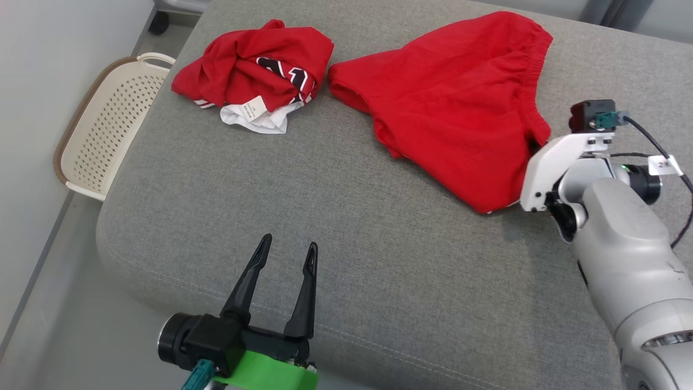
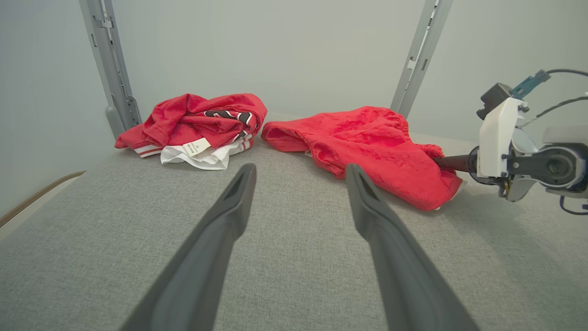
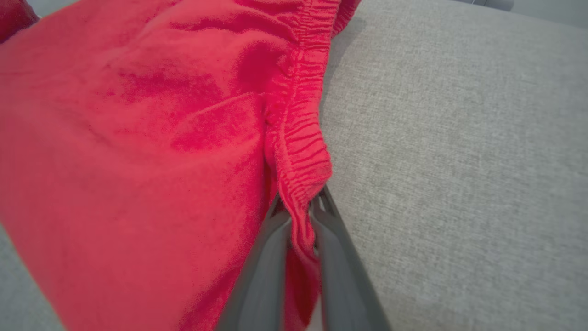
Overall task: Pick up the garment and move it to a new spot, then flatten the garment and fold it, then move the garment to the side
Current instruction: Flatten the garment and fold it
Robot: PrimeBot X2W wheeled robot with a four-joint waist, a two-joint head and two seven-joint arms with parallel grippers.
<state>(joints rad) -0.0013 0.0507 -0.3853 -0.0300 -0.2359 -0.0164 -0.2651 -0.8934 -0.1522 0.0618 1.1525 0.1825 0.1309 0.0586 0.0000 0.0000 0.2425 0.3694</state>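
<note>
Grey cushion [image 1: 346,227] is lying under everything. Nearest, at 6 o'clock in the head view, the left gripper [image 1: 289,242] is hanging over the fabric with its two fingers spread wide (both tips are pointing away from the robot). Further, at 3 o'clock, the right gripper [image 3: 299,204] is pinching the elastic waistband [image 3: 298,138] of the red shorts [image 1: 449,97], which are lying on the cushion toward 1 o'clock. Beyond, at 11 o'clock, a crumpled red jersey [image 1: 254,65] is sitting just beside them. At 9 o'clock a beige basket [image 1: 108,119] is standing off the cushion.
</note>
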